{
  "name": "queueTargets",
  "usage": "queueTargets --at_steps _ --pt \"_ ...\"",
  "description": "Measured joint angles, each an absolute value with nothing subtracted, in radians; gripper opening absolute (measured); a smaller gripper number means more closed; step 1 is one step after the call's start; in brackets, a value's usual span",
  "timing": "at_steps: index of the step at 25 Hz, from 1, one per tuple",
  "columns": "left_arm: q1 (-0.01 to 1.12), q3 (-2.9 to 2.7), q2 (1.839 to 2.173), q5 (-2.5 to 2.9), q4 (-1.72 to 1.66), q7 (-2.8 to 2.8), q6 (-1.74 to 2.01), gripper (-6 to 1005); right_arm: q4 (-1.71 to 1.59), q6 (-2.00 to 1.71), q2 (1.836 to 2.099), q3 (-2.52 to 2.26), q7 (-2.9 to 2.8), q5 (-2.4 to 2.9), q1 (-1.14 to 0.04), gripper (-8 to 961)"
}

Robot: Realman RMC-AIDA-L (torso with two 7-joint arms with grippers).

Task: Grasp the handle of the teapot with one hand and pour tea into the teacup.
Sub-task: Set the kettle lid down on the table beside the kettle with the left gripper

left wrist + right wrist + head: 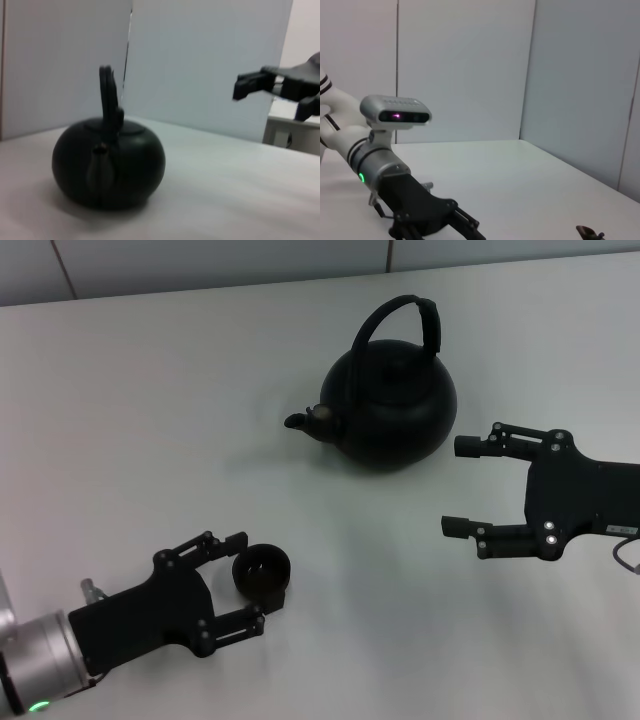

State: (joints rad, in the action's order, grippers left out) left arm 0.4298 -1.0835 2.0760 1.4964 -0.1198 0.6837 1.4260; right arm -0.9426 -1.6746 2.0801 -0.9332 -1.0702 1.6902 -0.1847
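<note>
Teapot (392,405) sits upright at the far middle of the white counter (140,420), spout toward the robot's left, arched handle (405,318) standing up over the lid. Teacup (261,573) sits near the front, between the spread fingers of the left hand (251,577); one finger looks to be at its rim, but contact can't be confirmed. Right hand (462,486) is wide open and empty, just beside the teapot's right side, fingers pointing at it, not touching. Teacup and teapot well apart.
</note>
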Motion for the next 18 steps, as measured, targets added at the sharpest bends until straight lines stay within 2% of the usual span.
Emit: queueTargets --at_steps 14,18 --pt "0.363 -1.100 2.062 1.515 -0.285 0.774 1.555 794 -0.927 -1.636 2.082 -0.925 -1.058 1.686 -0.181 824" --pt "0.350 -1.117 2.053 1.618 -0.430 0.943 1.612 793 -0.883 -1.603 2.082 -0.897 -1.039 1.678 -0.196 824"
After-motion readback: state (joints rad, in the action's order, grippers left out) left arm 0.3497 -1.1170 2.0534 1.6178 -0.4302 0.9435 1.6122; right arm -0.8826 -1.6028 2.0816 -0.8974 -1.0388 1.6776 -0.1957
